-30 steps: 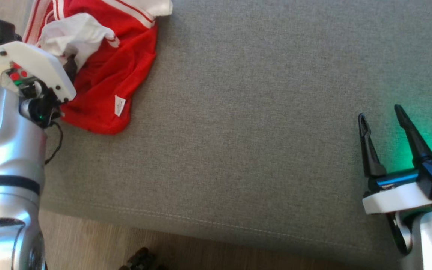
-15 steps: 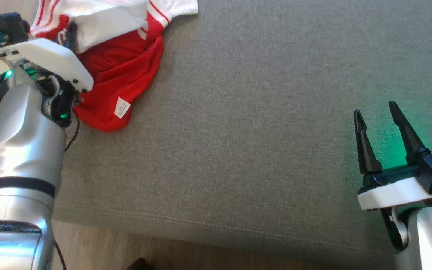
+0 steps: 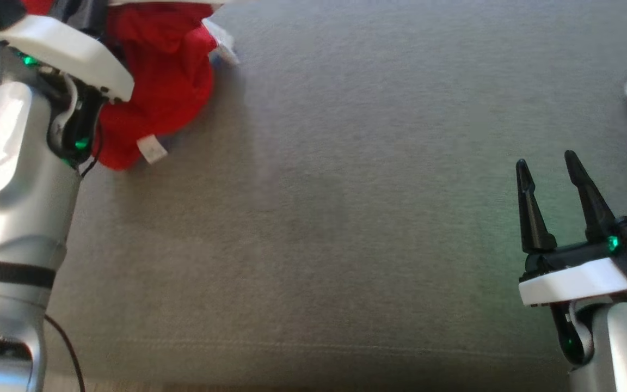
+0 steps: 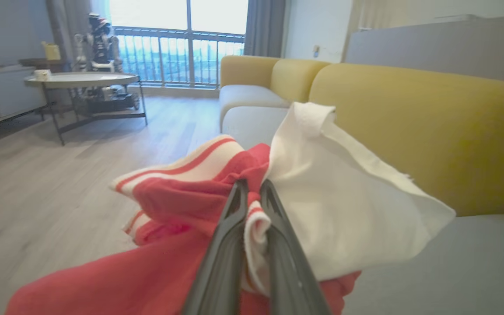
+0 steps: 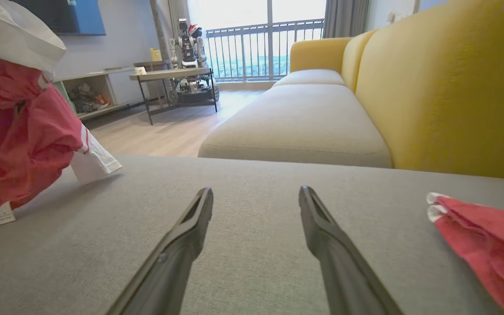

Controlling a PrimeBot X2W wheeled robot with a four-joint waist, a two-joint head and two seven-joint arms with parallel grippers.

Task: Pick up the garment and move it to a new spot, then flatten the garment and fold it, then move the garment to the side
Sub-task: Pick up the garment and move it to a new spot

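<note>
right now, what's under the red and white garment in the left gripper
Under the garment, pinched in the left gripper, shows grey seat cushion. The patch directly below the hanging cloth is covered; whether its hem touches is unclear.

Head looks down, wrists look level, sharing cushion [image 3: 346, 190].

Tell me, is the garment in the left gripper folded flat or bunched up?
Bunched up. The garment hangs crumpled from the left gripper, shut on a fold of it.
</note>
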